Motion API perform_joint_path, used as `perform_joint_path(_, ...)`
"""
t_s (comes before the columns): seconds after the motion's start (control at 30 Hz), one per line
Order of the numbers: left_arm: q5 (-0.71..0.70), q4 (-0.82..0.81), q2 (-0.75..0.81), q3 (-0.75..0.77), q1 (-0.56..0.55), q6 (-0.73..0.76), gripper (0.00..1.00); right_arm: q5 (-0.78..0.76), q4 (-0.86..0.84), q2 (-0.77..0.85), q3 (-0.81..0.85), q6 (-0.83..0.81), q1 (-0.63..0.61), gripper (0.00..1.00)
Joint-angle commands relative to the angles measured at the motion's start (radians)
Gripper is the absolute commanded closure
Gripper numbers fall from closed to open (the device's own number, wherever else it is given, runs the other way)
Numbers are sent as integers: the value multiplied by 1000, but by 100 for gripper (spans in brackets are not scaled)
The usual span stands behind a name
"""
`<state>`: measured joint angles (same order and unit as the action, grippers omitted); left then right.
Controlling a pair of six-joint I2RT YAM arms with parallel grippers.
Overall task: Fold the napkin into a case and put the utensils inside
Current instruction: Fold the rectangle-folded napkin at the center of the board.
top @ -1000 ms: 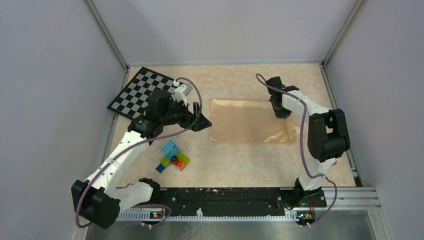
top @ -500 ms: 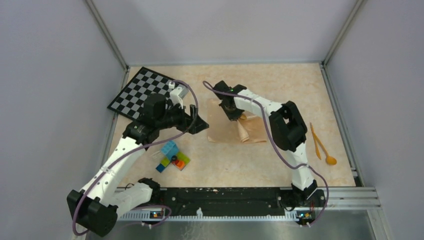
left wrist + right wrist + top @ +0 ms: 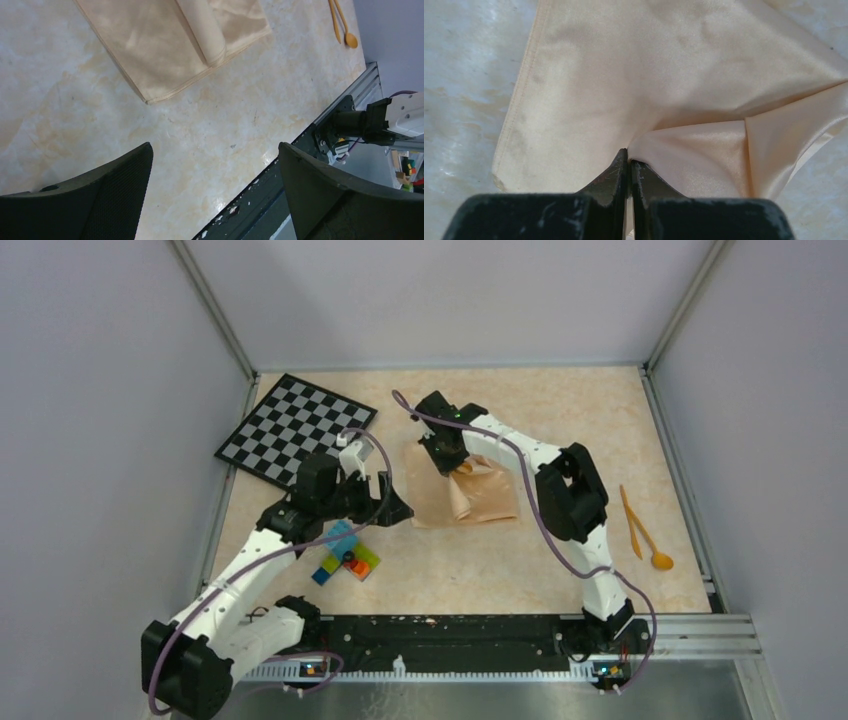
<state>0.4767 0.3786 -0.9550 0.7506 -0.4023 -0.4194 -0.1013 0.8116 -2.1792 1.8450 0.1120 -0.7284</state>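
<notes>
One soft, light napkin (image 3: 490, 502) lies mid-frame on the table (image 3: 560, 410), part folded. The right gripper (image 3: 629, 159) is pinched tight on its lifted edge, which seems a good spot to hold. The left gripper (image 3: 214, 150) hangs wide open, empty, left of it. The cloth looks slippery

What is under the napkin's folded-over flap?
Beneath the flap that the right gripper pinches, only the lower layer of the napkin shows. The fold's inside is hidden; both utensils lie out on the table, apart.

R fingers (image 3: 449, 464) on napkin (image 3: 492, 502) far-left, cloth bunched | L fingers (image 3: 397, 510) just beside napkin; utensils (image 3: 640, 531) well right
</notes>
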Motion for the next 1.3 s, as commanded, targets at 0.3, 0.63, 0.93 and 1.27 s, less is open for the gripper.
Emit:
perform_joint_path(0.3,-65,-195,6,-150,3,-175,13,125,8,-7,140,37,-5,100)
perform_joint_path(0.63,-65,-232,-44,-138,4,-184,19,154,31,-39,190,71,-30,100)
perform_joint_path(0.93,-88,-208,-21,-130,4,-169,18,177,39,-92,225,88,-51,100)
perform_joint_path(1.27,-110,-178,-2,-108,5,-155,18,183,29,-132,245,104,-61,91)
